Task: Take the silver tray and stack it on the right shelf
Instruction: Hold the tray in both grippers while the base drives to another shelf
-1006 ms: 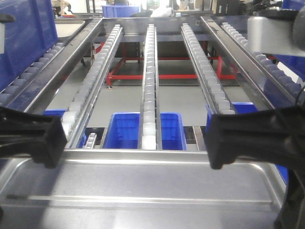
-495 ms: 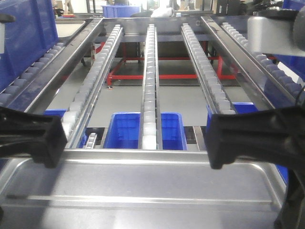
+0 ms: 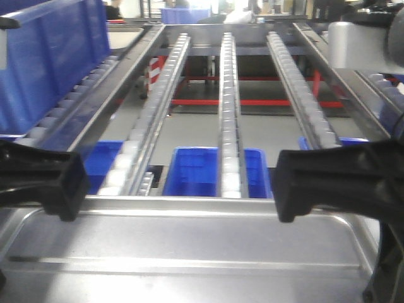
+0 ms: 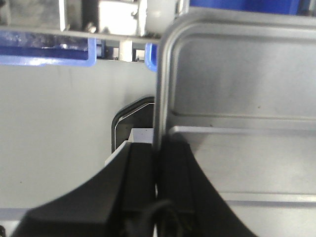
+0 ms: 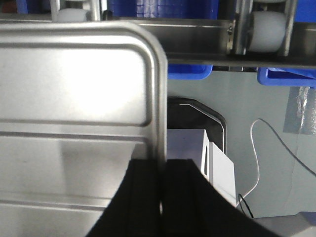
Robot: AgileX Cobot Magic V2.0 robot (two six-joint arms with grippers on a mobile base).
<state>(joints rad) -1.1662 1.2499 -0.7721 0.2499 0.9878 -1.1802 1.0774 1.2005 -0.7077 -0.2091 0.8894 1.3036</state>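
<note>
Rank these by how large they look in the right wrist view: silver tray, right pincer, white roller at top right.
1. silver tray, which fills the left half
2. right pincer, though nearness to the camera enlarges it
3. white roller, the smallest

The silver tray (image 3: 189, 243) lies nearest, with the left gripper (image 4: 157, 158) clamped over its left rim and the right gripper (image 5: 162, 173) over its right. Its far edge sits just before the right shelf's (image 3: 228, 95) front bar (image 3: 180, 203), perhaps touching it. Behind the bar the roller lanes (image 3: 158, 107) run away, with bins (image 3: 196, 170) below them and a crate (image 3: 57, 63) on the rollers at far left.
</note>
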